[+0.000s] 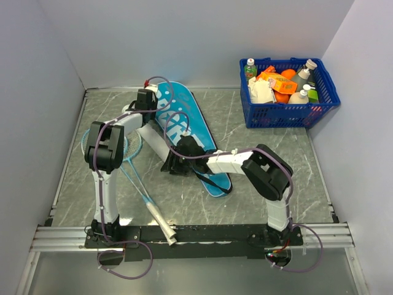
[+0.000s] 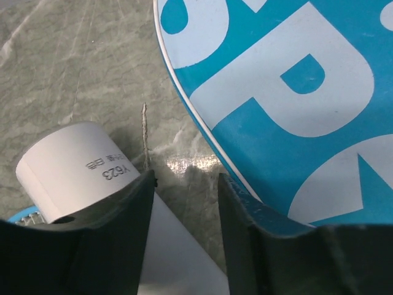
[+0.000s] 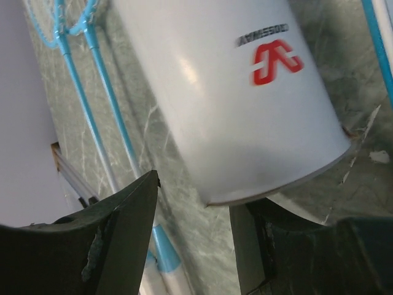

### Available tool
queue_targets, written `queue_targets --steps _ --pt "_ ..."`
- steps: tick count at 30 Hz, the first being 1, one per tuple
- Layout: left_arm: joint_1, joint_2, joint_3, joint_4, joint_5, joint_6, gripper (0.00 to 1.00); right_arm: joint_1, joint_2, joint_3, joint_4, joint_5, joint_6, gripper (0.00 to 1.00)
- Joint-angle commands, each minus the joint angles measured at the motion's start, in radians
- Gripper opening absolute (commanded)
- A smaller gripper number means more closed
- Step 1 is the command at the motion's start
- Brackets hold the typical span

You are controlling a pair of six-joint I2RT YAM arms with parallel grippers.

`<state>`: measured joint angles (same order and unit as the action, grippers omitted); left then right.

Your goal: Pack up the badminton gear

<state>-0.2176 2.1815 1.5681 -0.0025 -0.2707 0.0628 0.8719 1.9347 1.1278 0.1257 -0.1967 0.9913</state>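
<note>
One white tube (image 3: 233,104), one teal bag (image 1: 195,126), two rackets (image 1: 152,212).
Both jaw pairs stood apart, holding nothing: the tube lay just ahead of the right gripper (image 3: 193,184), and tube and bag flanked the left gripper (image 2: 186,178).

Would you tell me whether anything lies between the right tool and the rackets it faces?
Yes: a white tube lies on the table right in front of the open right tool, with the rackets beyond it. The same tube lies between the rackets and the bag.
</note>
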Motion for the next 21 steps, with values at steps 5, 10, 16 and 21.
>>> queue_targets --steps 5,10,16,21 --pt "-0.020 -0.055 -0.114 -0.036 -0.082 -0.047 0.40 -0.080 0.038 0.082 -0.080 0.114 0.021 0.58" --pt "-0.054 -0.057 -0.121 -0.123 -0.117 -0.093 0.32 -0.148 0.047 0.130 -0.121 0.163 -0.011 0.58" --pt "-0.074 -0.104 -0.169 -0.166 -0.085 -0.176 0.29 -0.224 0.088 0.266 -0.201 0.181 -0.091 0.59" --pt "-0.126 -0.134 -0.166 -0.234 -0.036 -0.231 0.29 -0.289 0.147 0.380 -0.279 0.187 -0.147 0.59"
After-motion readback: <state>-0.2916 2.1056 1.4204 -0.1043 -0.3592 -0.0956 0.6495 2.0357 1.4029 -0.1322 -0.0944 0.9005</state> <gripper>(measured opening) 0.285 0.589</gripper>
